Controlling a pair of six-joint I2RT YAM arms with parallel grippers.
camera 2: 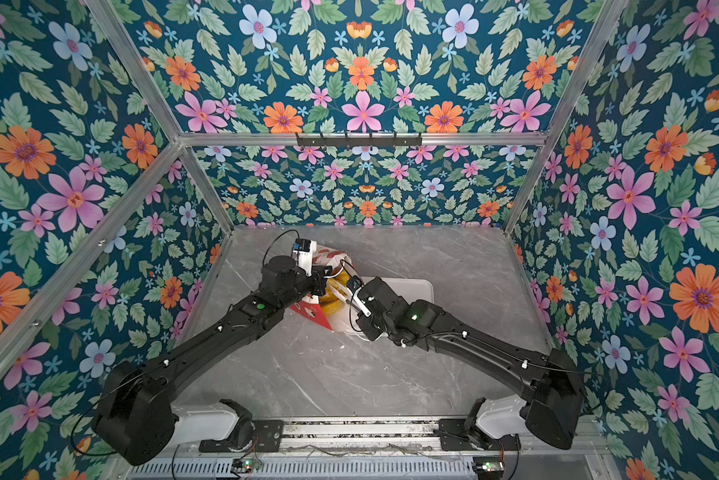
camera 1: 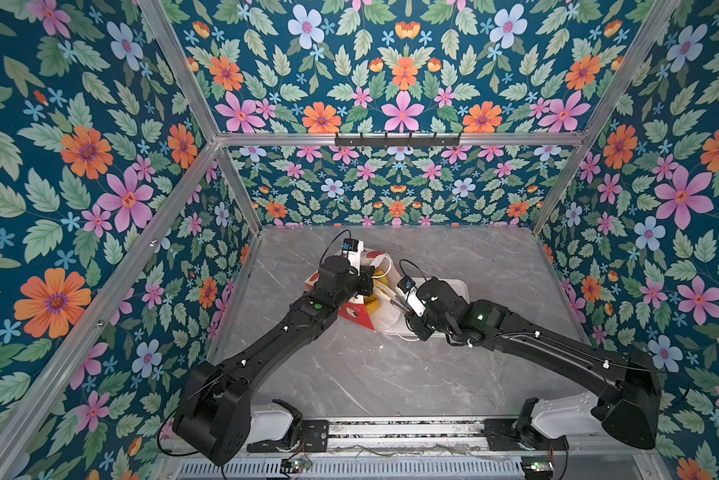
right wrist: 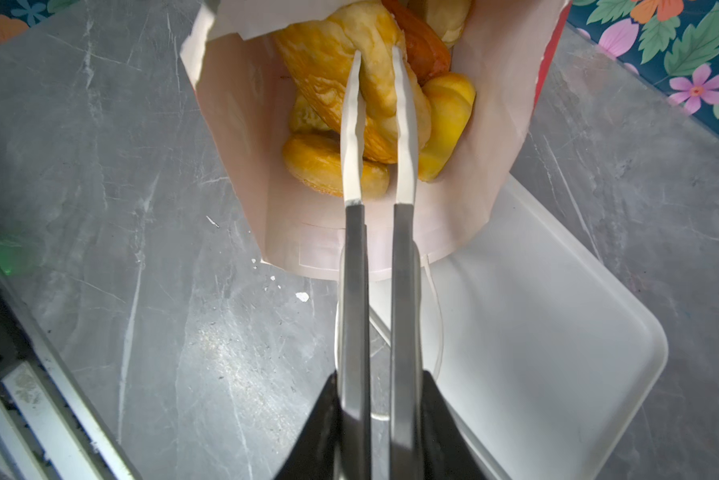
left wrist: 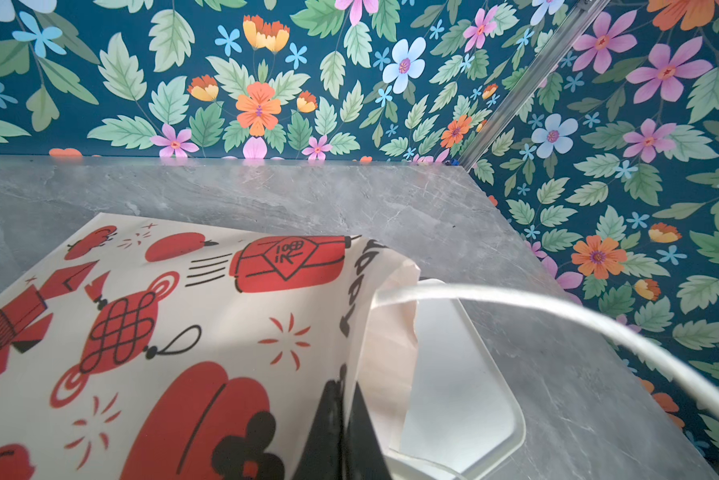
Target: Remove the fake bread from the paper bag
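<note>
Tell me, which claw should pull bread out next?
Right: the right claw grips tongs straddling a pastry inside the paper bag; the left claw is pinching the bag's rim.

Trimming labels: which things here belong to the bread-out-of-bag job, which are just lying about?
Job: paper bag, fake bread, tongs, left gripper, right gripper.
Lying about: white tray (maybe landing spot), white crumbs, hook rail.

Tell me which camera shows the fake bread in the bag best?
The right wrist view: it looks straight into the paper bag at the fake bread. In both top views it is just a small yellow patch between the arms. The left wrist view shows only the bag's outside.
</note>
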